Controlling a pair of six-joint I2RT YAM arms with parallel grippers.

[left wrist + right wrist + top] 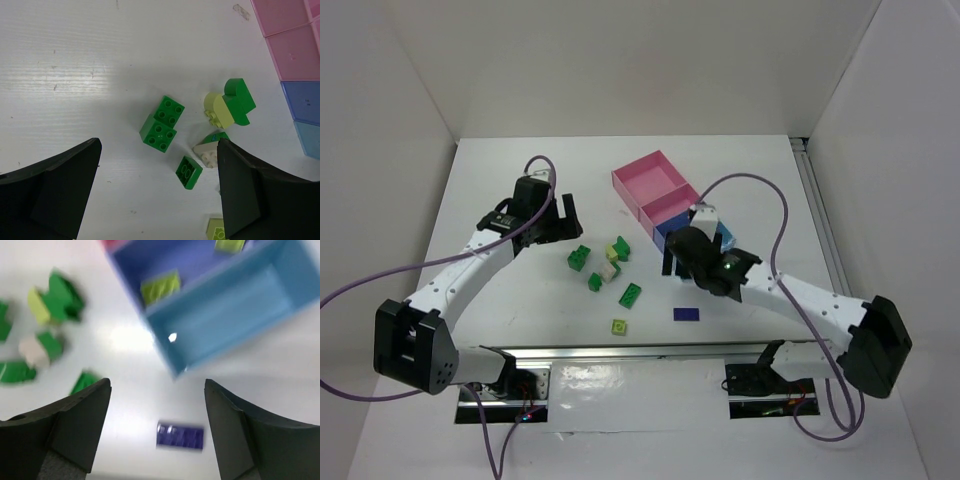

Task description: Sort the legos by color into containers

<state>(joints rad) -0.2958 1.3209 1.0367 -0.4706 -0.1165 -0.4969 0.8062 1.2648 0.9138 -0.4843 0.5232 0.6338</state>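
Note:
Loose legos lie mid-table: a dark green brick (580, 257), a yellow-green and green pair (618, 248), a cream brick (607, 270), green bricks (631, 295), a yellow-green brick (619, 326) and a flat dark blue brick (687, 314). The containers form a row: pink boxes (655, 180), then a blue box (150, 260) holding two yellow-green bricks (160, 286), then a light-blue box (235, 325). My left gripper (560, 222) is open and empty above the green brick (162, 125). My right gripper (675, 268) is open and empty, with the dark blue brick (180, 436) between its fingers, below.
The cream brick (207, 154) and a small green brick (189, 172) lie by the left gripper's right finger (250, 200). The box row (295, 50) runs along the right edge of the left wrist view. White walls enclose the table (500, 180).

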